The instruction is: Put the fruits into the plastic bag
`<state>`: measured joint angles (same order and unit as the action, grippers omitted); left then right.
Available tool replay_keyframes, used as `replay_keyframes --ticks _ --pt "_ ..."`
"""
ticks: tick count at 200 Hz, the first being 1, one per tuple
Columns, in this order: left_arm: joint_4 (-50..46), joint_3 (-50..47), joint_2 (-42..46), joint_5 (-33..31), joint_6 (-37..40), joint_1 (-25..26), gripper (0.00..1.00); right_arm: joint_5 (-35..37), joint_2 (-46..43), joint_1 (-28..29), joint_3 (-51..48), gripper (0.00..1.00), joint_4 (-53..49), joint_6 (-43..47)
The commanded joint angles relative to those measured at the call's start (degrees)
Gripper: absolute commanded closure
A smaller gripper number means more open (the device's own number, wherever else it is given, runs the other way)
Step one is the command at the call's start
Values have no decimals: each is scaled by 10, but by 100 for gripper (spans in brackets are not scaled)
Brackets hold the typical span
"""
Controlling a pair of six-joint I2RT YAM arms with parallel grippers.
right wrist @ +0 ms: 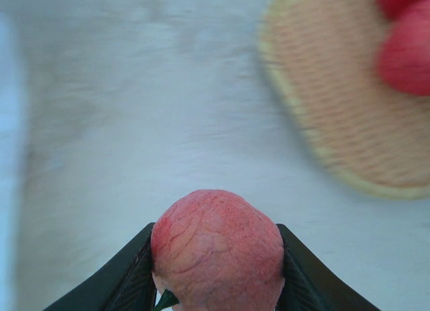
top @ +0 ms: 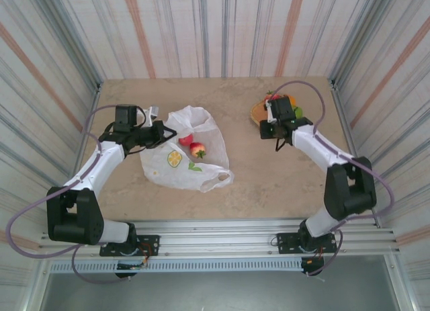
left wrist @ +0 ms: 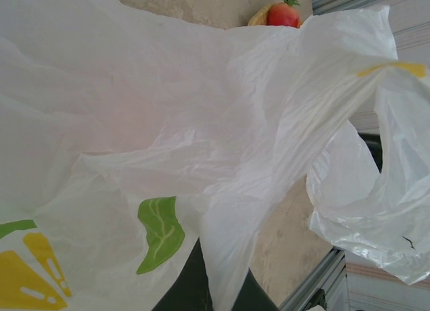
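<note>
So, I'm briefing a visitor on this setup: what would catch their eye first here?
The white lemon-printed plastic bag left of centre on the table, its edge pinched by the left fingers, with two red-toned fruits lying in it. Then the reddish fruit clamped between the right fingers, beside the woven tray at the back right that holds more fruit.

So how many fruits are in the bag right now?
2: a red fruit and a red-and-yellow fruit just beside it, both near the middle of the plastic bag. Its folds may hide more.
</note>
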<state>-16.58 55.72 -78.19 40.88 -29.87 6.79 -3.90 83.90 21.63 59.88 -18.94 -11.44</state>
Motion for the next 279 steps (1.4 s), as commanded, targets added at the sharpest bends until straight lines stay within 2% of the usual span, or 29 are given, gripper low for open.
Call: replay_keyframes --ticks 1,36,71,146,220,279 --pt "-3 3 1 10 -5 -2 100 -103 -39 41 -29 58 51 -44" --pt "-2 3 1 12 -6 -2 100 -152 -27 132 -32 57 99 -44" --pt "-1 -1 1 11 -8 -1 100 -159 49 176 10 57 128 -40" --pt "1 -1 4 12 -7 4 100 -185 177 191 88 59 216 -119" --pt "9 -5 2 26 -19 13 100 -98 222 227 106 59 249 -155" --pt "17 -10 17 32 -22 13 100 -70 262 244 138 60 269 -180"
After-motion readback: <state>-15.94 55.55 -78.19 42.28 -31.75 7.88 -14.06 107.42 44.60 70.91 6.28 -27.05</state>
